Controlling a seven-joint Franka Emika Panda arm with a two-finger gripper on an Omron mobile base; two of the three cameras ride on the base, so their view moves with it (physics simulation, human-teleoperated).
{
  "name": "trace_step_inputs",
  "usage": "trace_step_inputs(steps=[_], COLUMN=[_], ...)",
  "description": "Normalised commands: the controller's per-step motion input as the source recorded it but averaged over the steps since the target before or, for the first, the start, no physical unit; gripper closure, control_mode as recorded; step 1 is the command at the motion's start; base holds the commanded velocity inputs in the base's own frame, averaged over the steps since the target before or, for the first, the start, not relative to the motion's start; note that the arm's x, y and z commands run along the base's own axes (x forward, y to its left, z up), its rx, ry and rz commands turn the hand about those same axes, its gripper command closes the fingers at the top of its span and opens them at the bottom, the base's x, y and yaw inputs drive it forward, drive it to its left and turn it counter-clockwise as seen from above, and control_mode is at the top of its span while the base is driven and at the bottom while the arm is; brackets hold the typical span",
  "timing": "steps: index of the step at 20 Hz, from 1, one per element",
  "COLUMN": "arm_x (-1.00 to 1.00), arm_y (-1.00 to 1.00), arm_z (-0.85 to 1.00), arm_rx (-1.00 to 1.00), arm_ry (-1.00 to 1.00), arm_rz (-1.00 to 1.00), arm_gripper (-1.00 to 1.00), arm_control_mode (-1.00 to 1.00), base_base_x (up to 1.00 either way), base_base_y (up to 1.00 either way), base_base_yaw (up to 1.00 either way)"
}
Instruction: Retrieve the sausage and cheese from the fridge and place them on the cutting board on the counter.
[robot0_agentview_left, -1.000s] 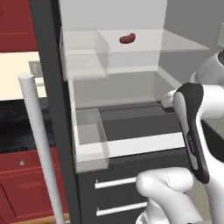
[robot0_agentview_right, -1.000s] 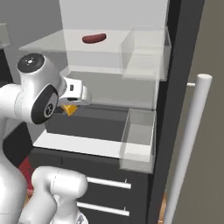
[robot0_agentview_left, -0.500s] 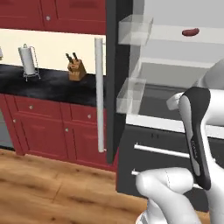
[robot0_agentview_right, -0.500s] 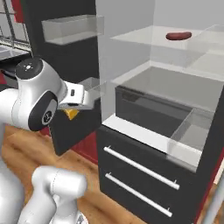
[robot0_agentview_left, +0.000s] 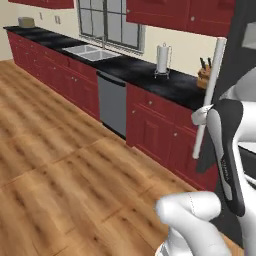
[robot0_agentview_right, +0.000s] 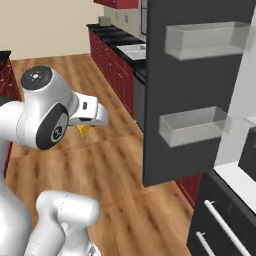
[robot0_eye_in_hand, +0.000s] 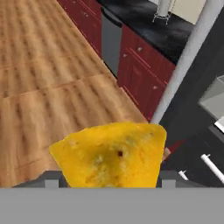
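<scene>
Cheese (robot0_eye_in_hand: 111, 154) fills the lower middle of the hand view, a yellow-orange wedge with small dark flecks, sitting between the two dark finger tips (robot0_eye_in_hand: 51, 178) that show at either side of it along the bottom; the gripper (robot0_eye_in_hand: 107, 179) is closed on the wedge and holds it clear of the wooden floor (robot0_eye_in_hand: 52, 87) beyond. In the right base view a corner of the same wedge pokes out orange beneath the white hand (robot0_agentview_right: 83, 129), close against the arm's large wrist joint. The fridge (robot0_agentview_right: 200, 90) stands open at the right of that view: its dark grey door swings out toward the room and carries two clear bins, one above the other, with dark drawers and white bar handles lower right. In the left base view the long white door handle (robot0_agentview_left: 209, 95) rises beside the arm. The counter (robot0_agentview_left: 145, 72), black stone over dark red cabinets, runs along the far wall past a sink (robot0_agentview_left: 95, 51) under a window, a grey dishwasher front (robot0_agentview_left: 112, 102), a paper towel stand (robot0_agentview_left: 161, 61) and a knife block (robot0_agentview_left: 203, 74)
</scene>
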Motion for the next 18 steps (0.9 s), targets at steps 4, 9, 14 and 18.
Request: trace_step_inputs(steps=[4,9,14,18], arm_x=[0.0,0.0,0.0,0.0], arm_y=[0.0,0.0,0.0,0.0], arm_z=[0.0,0.0,0.0,0.0], arm_rx=[0.0,0.0,0.0,0.0], arm_ry=[0.0,0.0,0.0,0.0], arm_rz=[0.0,0.0,0.0,0.0], arm_gripper=[1.0,1.0,1.0,1.0], arm_control_mode=[1.0,1.0,1.0,1.0], base_base_x=[0.97,1.0,1.0,1.0], base_base_y=[1.0,1.0,0.92,0.47], base_base_yaw=[0.27,0.0,0.01,0.12])
